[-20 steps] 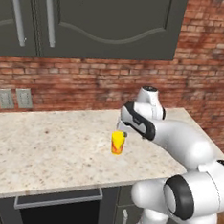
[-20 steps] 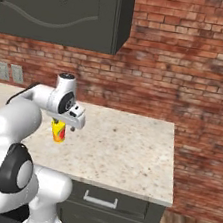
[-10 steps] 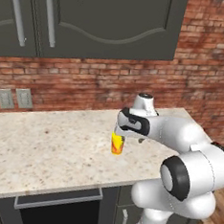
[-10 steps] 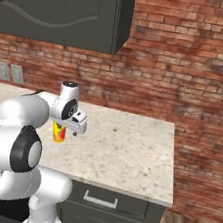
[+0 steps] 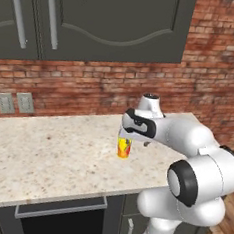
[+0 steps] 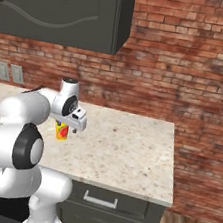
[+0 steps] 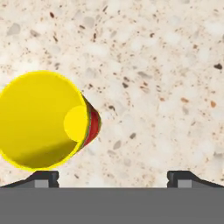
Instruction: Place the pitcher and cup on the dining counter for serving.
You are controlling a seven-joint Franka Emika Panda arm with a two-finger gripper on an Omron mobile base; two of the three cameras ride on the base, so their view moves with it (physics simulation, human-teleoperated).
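Hovering: the gripper [image 7: 113, 177] hangs just above the cup [image 7: 43, 120], pointing straight down at the stone top.
Cup position: upright on the speckled counter [image 5: 45, 158] under the brick wall [image 5: 91, 86], near the middle of its depth; in the left base view the cup [image 5: 124, 147] peeks out below the hand, and in the right base view the cup [image 6: 61, 131] sits just under the wrist.
Offset: in the hand view the cup's open yellow mouth lies toward the left fingertip rather than midway between the two tips, so the hand is not centred on it (a sideways shift toward the cup looks needed before any descent).
Long axis: vertical, rim up, base seen small and yellow down inside the perspective.
Jaws: spread wide, as far apart as they seem to go; the two dark tips [image 7: 41, 177] stand well apart at the bottom of the hand view.
Contact: nothing held, but the left finger is against the cup; bare counter shows between the tips.
Step in hand: likely lining up for a top-down grasp of the cup, which is not yet lifted.
Risk: descending as it stands could bring the left fingertip down onto the rim and tip the cup.
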